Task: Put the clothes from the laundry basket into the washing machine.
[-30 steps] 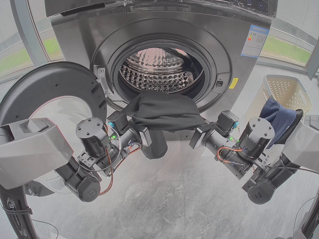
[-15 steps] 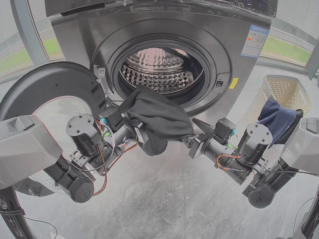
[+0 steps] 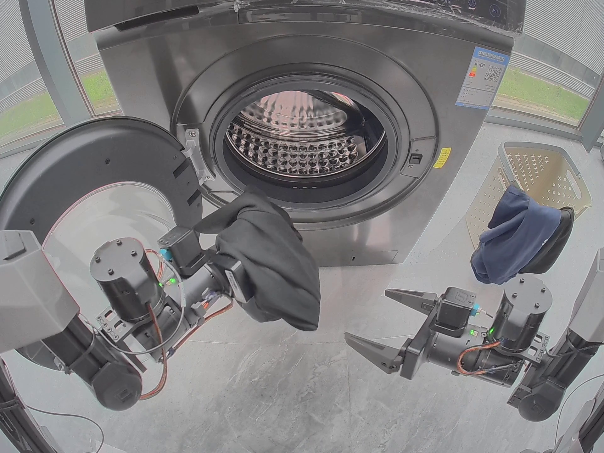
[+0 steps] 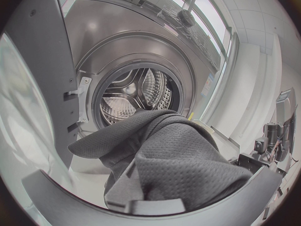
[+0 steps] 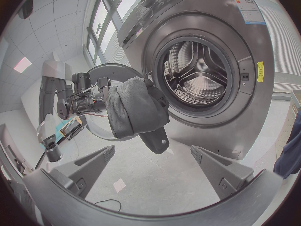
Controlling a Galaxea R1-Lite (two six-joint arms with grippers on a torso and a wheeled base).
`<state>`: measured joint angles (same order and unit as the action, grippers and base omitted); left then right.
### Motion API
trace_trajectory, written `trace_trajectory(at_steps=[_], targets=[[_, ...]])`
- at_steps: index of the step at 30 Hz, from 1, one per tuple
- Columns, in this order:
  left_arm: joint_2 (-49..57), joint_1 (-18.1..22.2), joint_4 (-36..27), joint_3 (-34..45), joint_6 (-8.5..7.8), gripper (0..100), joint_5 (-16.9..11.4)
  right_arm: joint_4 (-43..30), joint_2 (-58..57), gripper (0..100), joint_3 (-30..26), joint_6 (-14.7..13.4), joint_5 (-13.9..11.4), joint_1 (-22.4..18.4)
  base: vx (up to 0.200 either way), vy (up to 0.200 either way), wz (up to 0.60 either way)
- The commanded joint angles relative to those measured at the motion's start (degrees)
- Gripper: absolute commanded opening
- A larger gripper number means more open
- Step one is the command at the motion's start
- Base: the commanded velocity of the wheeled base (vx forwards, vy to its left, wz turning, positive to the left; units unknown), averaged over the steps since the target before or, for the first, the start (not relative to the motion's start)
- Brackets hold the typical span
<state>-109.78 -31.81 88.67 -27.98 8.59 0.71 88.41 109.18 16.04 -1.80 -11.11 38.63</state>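
Now, the left claw (image 3: 242, 278) sits low in front of the washing machine (image 3: 157, 89), just below and left of the open drum (image 3: 302, 139). A black garment (image 3: 277, 265) is draped right over it. It's buried in cloth, and it's clamped on the garment. The garment hangs outside the opening. Over on the right, the right claw (image 3: 367, 316) hovers above the floor (image 3: 283, 391), spread wide and holding nothing. Beyond it, the laundry basket (image 3: 547, 171) stands beside the machine, a blue garment (image 3: 516, 234) slung over its rim. The door (image 3: 94, 158) is swung open to the left.
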Motion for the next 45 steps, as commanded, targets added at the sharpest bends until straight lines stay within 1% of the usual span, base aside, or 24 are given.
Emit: trace_trajectory(at_steps=[1, 3, 6, 8, 9, 10, 11, 12, 13, 15, 22, 32, 45], targets=[[4.4, -0.4, 0.2, 6.0, 0.11, 0, -0.4, 0.0, -3.0, 100, -2.5, 0.1, -1.4, -0.6, 0.0, 0.0, 0.0], [4.4, -0.3, 0.2, 6.4, 0.19, 0, -0.4, 0.0, -2.7, 100, -1.7, -0.3, -1.2, -0.7, 0.0, 0.0, 0.0], [4.6, 0.0, 0.2, 6.1, 0.37, 0, -0.5, 0.0, -2.4, 100, -0.9, -0.2, -0.8, -2.9, 0.0, 0.0, 0.0], [4.7, 0.0, 0.1, 6.0, 0.37, 0, -0.5, 0.0, -2.1, 100, 1.8, -0.2, -0.5, -4.8, 0.0, 0.0, 0.0], [4.7, 0.0, 0.1, 6.0, 0.28, 0, -0.5, 0.0, -1.9, 100, 3.5, -0.3, 0.2, -5.4, 0.0, 0.0, 0.0], [4.7, -0.2, 0.1, 6.1, 0.37, 0, -0.5, 0.0, -1.7, 100, 5.1, -0.5, 1.8, -5.9, 0.0, 0.0, 0.0], [4.7, -0.2, 0.1, 6.1, 0.37, 0, -0.5, 0.0, -1.7, 100, 5.1, -0.5, 1.8, -5.9, 0.0, 0.0, 0.0], [4.9, -0.2, 0.1, 6.4, 0.19, 0, -0.5, 0.0, -1.6, 100, 6.5, -0.8, 4.3, -7.0, 0.0, 0.0, 0.0], [4.9, -0.3, 0.1, 6.4, 0.19, 0, -0.5, -0.1, -1.6, 100, 7.1, -1.5, 5.1, -8.0, 0.0, 0.0, 0.0], [5.0, -0.4, 0.1, 6.6, 0.02, 0, -0.5, 0.0, -1.5, 100, 7.0, -2.5, 5.4, -9.3, 0.0, 0.0, 0.0], [6.6, -0.6, 0.1, 7.3, 0.19, 0, -1.1, 0.0, -1.5, 100, 6.9, -2.6, 5.7, -11.3, 0.0, 0.0, 0.0], [6.5, -1.9, 0.1, 7.7, -0.95, 0, -1.3, 0.0, -1.1, 100, 6.5, -2.5, 5.7, -11.1, 0.0, 0.0, 0.0], [5.9, -3.1, 0.1, 7.8, -1.04, 0, -1.2, 0.0, -1.0, 100, 6.4, -2.4, 5.7, -10.9, 0.2, 0.0, 0.0]])
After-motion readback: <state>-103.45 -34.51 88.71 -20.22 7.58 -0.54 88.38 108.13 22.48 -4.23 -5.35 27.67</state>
